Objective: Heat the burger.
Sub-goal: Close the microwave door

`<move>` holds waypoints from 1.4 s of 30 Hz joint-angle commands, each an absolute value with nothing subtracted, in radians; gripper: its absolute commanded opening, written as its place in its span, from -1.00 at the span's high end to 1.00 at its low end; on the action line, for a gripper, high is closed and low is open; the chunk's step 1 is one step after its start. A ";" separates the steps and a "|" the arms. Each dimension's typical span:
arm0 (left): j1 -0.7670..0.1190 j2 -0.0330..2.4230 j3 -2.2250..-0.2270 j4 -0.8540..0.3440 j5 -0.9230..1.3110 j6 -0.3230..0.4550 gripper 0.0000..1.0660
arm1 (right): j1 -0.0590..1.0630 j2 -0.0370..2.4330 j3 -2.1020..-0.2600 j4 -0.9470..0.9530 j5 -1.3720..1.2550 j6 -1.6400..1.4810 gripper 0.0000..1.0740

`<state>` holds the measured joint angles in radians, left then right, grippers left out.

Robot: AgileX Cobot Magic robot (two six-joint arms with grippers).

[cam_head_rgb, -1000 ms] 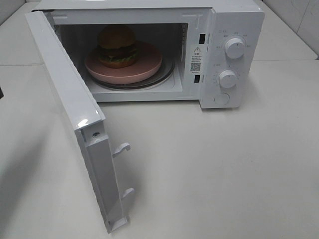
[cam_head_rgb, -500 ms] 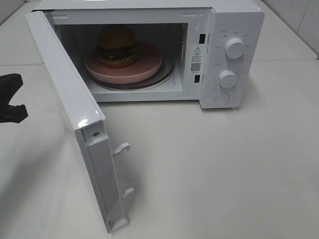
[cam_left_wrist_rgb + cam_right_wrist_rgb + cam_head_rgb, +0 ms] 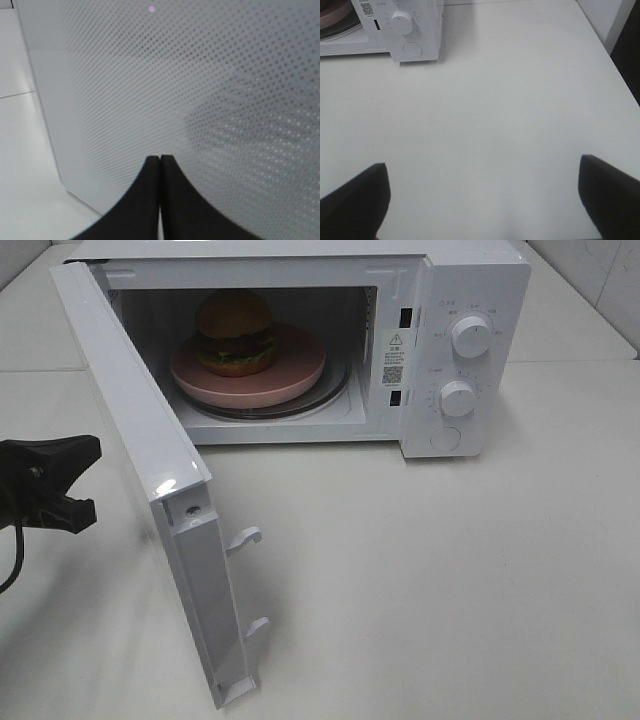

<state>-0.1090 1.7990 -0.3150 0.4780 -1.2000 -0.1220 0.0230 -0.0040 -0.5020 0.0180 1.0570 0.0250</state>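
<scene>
The burger [image 3: 235, 333], an orange-brown bun with a green leafy layer, sits on a round pink plate [image 3: 296, 373] inside the white microwave [image 3: 470, 280]. The microwave door [image 3: 130, 440] stands wide open, swung out toward the front left. My left gripper [image 3: 90, 448] is at the left edge, just outside the door's outer face. In the left wrist view its fingers [image 3: 150, 200] are pressed together, shut and empty [image 3: 160, 159], close to the dotted door panel [image 3: 200, 100]. My right gripper [image 3: 482, 200] is open and empty over bare table; it does not show in the exterior view.
Two white knobs [image 3: 470, 336] [image 3: 456, 398] and a round button [image 3: 445, 439] are on the microwave's right panel. The door's two latch hooks [image 3: 245, 537] stick out from its edge. The white table [image 3: 450, 580] spreads in front and to the right.
My left gripper has come into view from the left edge and moved right, toward the outer face of the open door. Burger, plate and door have not moved.
</scene>
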 commanded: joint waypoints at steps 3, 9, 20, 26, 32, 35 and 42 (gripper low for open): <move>-0.155 1.808 -0.340 0.459 -1.281 -0.132 1.00 | 0.023 -0.025 -0.500 0.015 1.055 0.030 -0.85; -0.166 1.844 -0.347 0.440 -1.289 -0.136 1.00 | 0.023 -0.025 -0.500 0.015 1.055 0.030 -0.85; -0.243 1.865 -0.347 0.338 -1.281 -0.145 1.00 | 0.023 -0.025 -0.500 0.015 1.055 0.030 -0.85; -0.317 1.903 -0.348 0.222 -1.292 -0.124 1.00 | 0.023 -0.025 -0.500 0.015 1.055 0.030 -0.85; -0.370 1.910 -0.386 0.215 -1.281 -0.124 1.00 | 0.023 -0.025 -0.500 0.015 1.055 0.030 -0.85; -0.393 1.910 -0.407 0.207 -1.279 -0.124 1.00 | 0.023 -0.025 -0.500 0.015 1.055 0.030 -0.85; -0.448 1.911 -0.462 0.152 -1.257 -0.124 1.00 | 0.023 -0.025 -0.500 0.015 1.055 0.030 -0.85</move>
<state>-0.4350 1.9140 -0.4440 0.1770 -1.2110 -0.1280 0.0230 -0.0040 -0.5020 0.0180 1.0570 0.0250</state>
